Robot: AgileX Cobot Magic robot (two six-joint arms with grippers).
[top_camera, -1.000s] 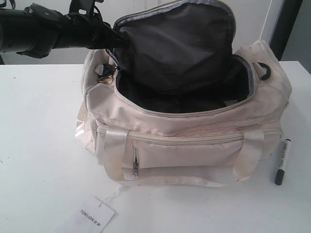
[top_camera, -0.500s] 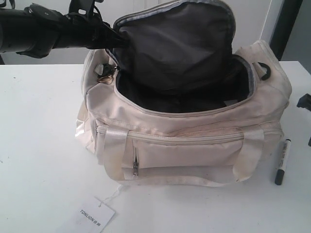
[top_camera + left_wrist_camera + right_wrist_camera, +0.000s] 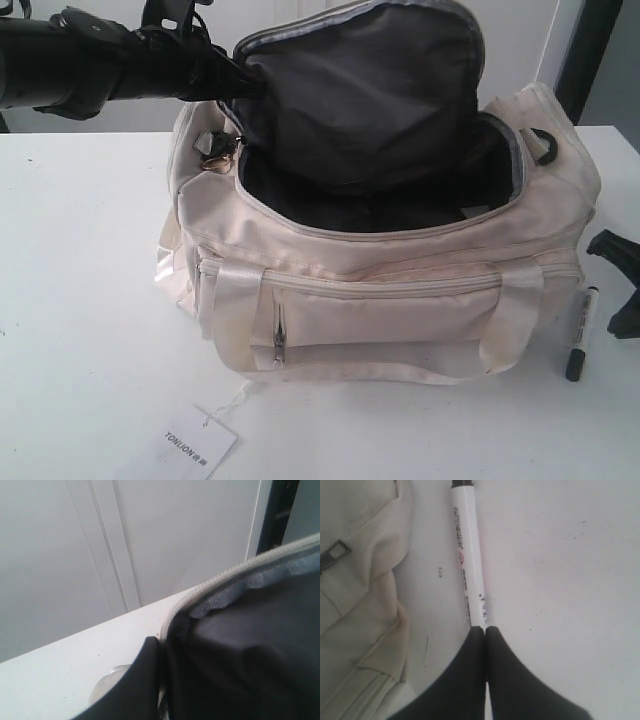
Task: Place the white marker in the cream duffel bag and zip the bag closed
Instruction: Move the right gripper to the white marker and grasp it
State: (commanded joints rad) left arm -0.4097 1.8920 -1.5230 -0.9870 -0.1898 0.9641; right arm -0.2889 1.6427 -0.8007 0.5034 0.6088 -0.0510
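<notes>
The cream duffel bag (image 3: 380,300) stands on the white table (image 3: 80,300), its top unzipped and the dark-lined flap (image 3: 370,90) lifted. My left gripper (image 3: 235,85) is shut on the flap's left edge and holds it up; in the left wrist view one finger (image 3: 142,680) presses against the flap's lining (image 3: 240,645). The white marker (image 3: 581,335) lies on the table just right of the bag, cap toward the front. My right gripper (image 3: 615,322) hangs beside it, shut and empty. In the right wrist view the closed tips (image 3: 485,629) sit over the marker barrel (image 3: 467,560), next to the bag (image 3: 355,555).
A white paper tag (image 3: 198,440) lies in front of the bag on a string. A gold chain pull (image 3: 215,160) hangs at the bag's left end and a black D-ring (image 3: 545,148) sits at its right end. A white wall stands behind the table.
My right gripper has come in from the right edge and moved down and left toward the marker. The left gripper, flap, bag and marker have not moved.
</notes>
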